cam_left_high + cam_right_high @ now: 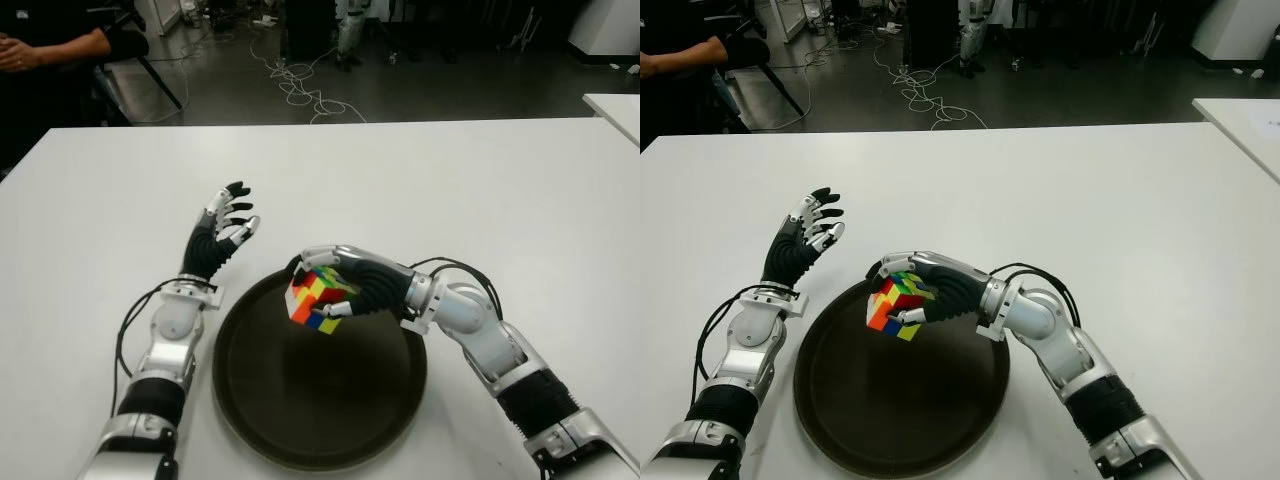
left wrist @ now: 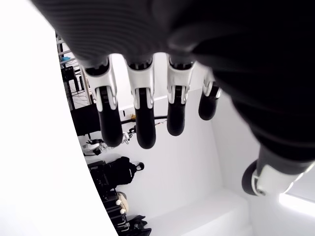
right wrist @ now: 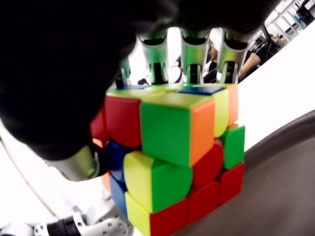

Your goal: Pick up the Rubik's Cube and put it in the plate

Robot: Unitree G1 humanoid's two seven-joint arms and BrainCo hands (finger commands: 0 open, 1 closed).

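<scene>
Right hand (image 1: 335, 290) gripping Rubik's Cube (image 1: 318, 298), seemingly above plate (image 1: 300, 420) rim

White table (image 1: 420, 170) fills foreground, matte, evenly lit, far edge straight across. Second white table (image 1: 615, 110) at far right, only corner showing. Beyond: dark grey floor (image 1: 450, 85), dull sheen. White cables (image 1: 300, 85) tangled on floor, center-left. Seated person (image 1: 45, 55) top left, dark clothes, hand (image 1: 15, 52) visible, black chair/stand legs (image 1: 150, 75) just beside. Robot legs (image 1: 350, 30) standing in bkgd, top center. White cabinet or unit (image 1: 605, 25) top right.
</scene>
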